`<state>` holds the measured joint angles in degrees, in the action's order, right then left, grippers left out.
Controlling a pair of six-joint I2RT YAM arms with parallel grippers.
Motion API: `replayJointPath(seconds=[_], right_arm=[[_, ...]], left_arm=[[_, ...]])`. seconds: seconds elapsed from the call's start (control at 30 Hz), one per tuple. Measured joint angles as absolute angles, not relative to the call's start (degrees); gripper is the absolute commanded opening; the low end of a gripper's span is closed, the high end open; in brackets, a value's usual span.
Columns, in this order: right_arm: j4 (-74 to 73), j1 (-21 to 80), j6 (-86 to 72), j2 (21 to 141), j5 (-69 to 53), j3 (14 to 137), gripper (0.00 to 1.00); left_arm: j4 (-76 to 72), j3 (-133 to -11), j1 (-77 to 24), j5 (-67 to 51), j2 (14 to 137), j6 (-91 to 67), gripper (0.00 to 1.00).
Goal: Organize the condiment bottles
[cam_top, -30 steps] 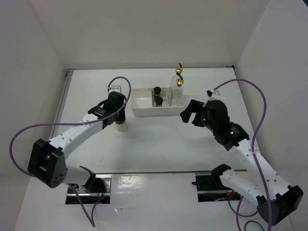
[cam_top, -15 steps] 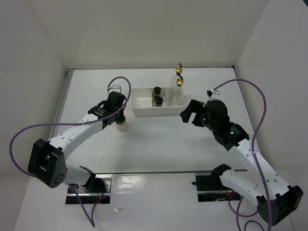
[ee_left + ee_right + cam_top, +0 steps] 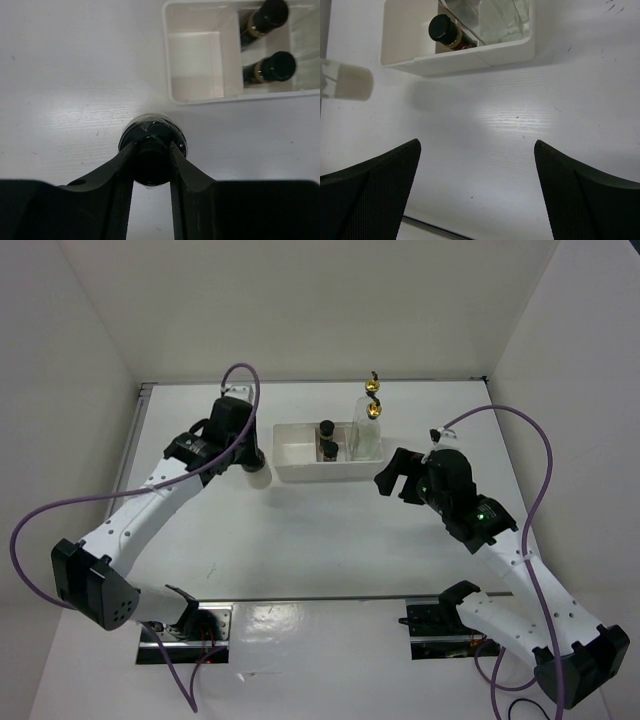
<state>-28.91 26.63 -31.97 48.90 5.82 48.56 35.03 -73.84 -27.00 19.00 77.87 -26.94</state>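
From above, the left tool (image 3: 252, 458) is out over the bench (image 3: 330, 540), just left of the tray (image 3: 300, 472), and it's clamped on the whitish jar (image 3: 260, 473). A good part of that jar shows below the black fingers. In the tray, the two dark jars (image 3: 326, 427) stand one behind the other in the middle section. The two glass bottles (image 3: 368, 435) stand upright in the right section, gold spouts (image 3: 373, 385) poking up. The left section holds nothing. The right tool (image 3: 397, 478) hangs just off the tray's right end, jaws spread, gripping nothing.

Over to the left wrist view: both fingers (image 3: 115, 175) are pinched tight on the jar's black cap (image 3: 152, 162), the jar hanging straight down beneath them. It's over bare bench, just outside the tray's near-left corner. Its base is clear of the surface. Both dark jars show at the top right, caps toward the camera.

Right wrist view now: two fingers wide apart at the bottom corners, nothing but bench between them. The tray sits up top, one dark jar and the glass bottles visible inside. The whitish jar pokes in at the left edge, close to the tray but outside it.
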Motion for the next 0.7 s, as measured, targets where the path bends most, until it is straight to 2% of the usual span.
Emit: replayJointPath(seconds=[0.37,0.7], right_arm=[[-28.5,26.7,-33.0,48.4,6.9,47.5,0.98],[-28.6,26.7,-33.4,48.4,8.4,47.1,0.98]], left_arm=[[36.9,-95.2,-27.0,13.1,81.1,-21.7,0.00],[34.3,-98.9,-27.0,11.4,97.9,-20.8,0.00]])
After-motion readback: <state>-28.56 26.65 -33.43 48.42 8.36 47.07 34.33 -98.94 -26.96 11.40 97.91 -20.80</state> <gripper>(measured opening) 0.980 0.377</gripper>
